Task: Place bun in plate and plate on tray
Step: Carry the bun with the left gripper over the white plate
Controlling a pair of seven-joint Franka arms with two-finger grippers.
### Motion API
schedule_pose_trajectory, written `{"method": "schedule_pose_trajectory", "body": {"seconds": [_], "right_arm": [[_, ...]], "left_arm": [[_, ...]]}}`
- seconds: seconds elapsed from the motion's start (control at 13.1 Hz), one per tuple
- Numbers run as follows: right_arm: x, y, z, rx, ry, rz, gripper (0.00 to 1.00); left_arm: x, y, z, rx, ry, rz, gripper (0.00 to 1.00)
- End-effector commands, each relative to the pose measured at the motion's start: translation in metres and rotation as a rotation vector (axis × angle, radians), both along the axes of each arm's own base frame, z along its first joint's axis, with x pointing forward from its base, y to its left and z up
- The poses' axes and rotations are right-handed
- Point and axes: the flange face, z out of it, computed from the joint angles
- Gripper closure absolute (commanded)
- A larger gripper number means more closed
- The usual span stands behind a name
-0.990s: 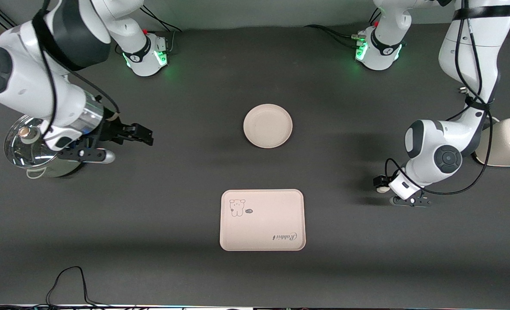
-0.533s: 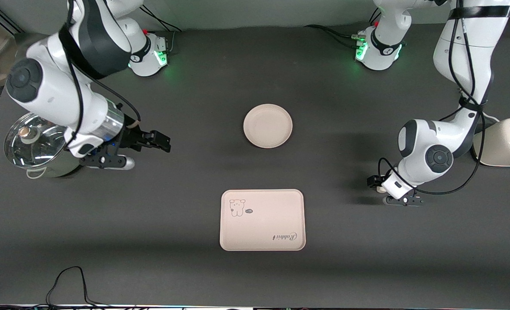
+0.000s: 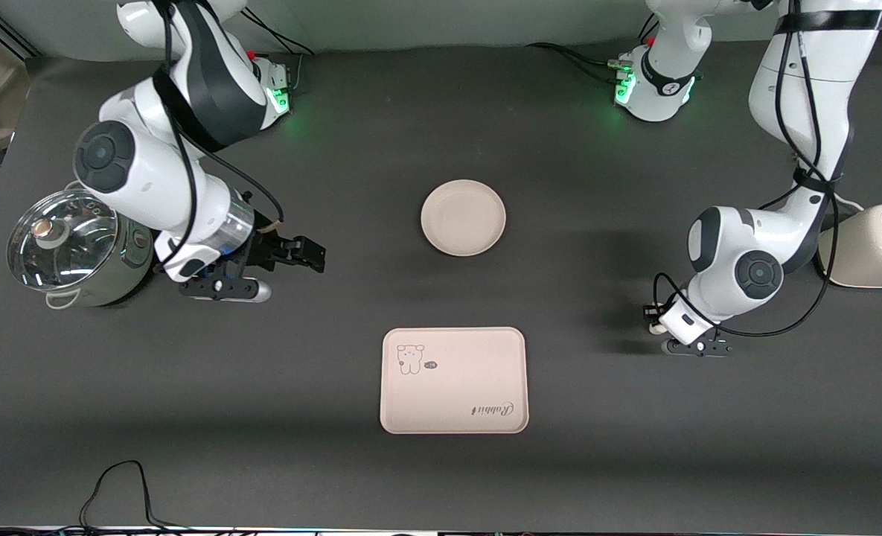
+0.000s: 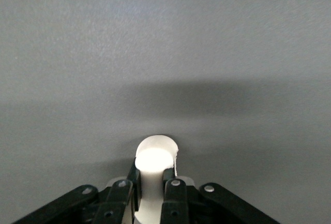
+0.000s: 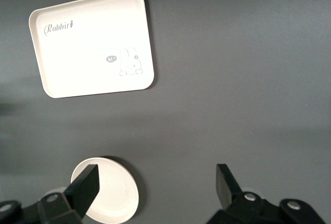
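Between the left gripper's [image 4: 153, 182] clenched fingers, the bun [image 4: 155, 154] is sitting small, light, likely soft; right gripper [image 5: 155, 188] is hovering released above bare table beside the plate [image 5: 111, 190].

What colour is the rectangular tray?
Cream-beige rectangular tray with a cartoon animal drawing and cursive "Rabbit" lettering; clearest in the front view.

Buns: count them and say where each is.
1. The bun is pinched in the shut left gripper, low at the table toward the left arm's end. None other shows.
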Motion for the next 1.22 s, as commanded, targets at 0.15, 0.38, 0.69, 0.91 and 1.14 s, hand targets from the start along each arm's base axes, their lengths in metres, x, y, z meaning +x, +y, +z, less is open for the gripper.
{"method": "schedule_pose_trajectory", "body": {"seconds": [0.15,0.38,0.69,0.91,1.14], "right_arm": [[0.007,0.017,-0.008,0.018,-0.024,-0.037,0.00],[0.002,0.026,-0.010,0.017,-0.019,-0.022,0.00],[0.001,0.027,-0.011,0.014,-0.015,-0.021,0.00],[-0.001,0.033,-0.011,0.014,-0.017,-0.013,0.00],[-0.002,0.030,-0.009,0.013,-0.014,-0.013,0.00]], "left_arm": [[-0.021,0.002,0.140,0.046,0.076,0.000,0.79],[-0.059,0.014,0.252,0.069,0.081,0.016,0.78],[-0.086,0.022,0.335,0.078,0.080,0.013,0.78],[-0.089,0.010,0.339,0.072,0.088,0.013,0.78],[-0.097,-0.060,0.330,0.067,0.091,0.096,0.79]]}}
